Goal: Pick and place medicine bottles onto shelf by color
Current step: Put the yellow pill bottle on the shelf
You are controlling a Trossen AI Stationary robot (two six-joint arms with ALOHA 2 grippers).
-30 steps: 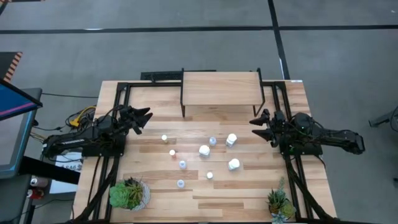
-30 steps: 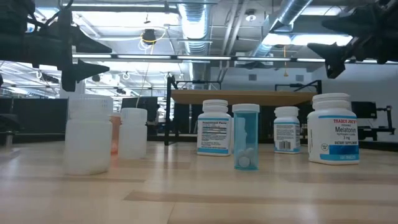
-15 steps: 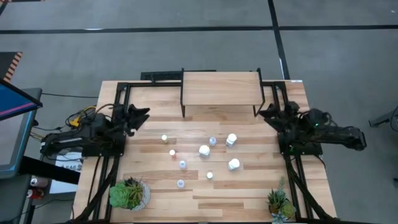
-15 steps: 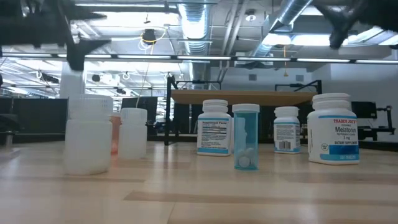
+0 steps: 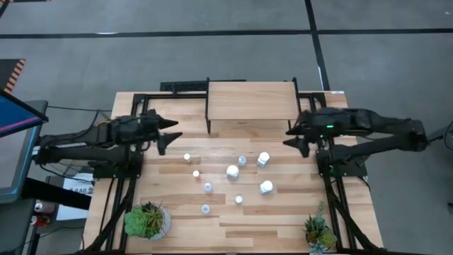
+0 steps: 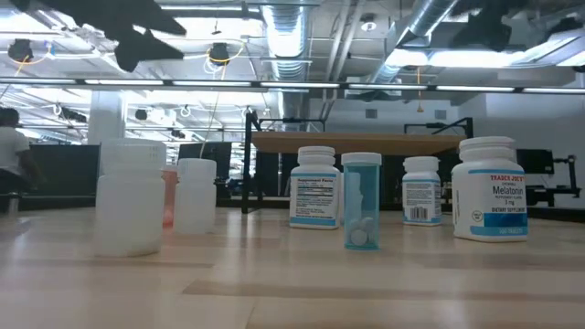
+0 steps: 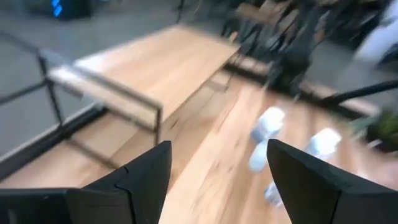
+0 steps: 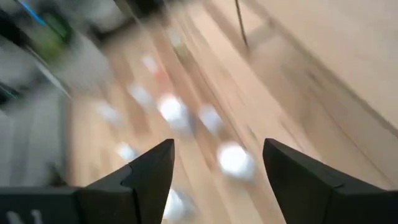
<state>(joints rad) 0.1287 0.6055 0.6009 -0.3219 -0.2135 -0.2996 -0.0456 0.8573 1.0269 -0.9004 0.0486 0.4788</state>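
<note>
Shelf top bare, open from above. Bottles cluster mid-surface, with narrow gaps between them. Bare planks lie between cluster and shelf. Two potted plants occupy the near corners.

The light wood-plank bench stands on a grey concrete floor. A round potted green succulent sits at the bench's near left corner. A smaller spiky green potted plant sits at its near right corner.
</note>
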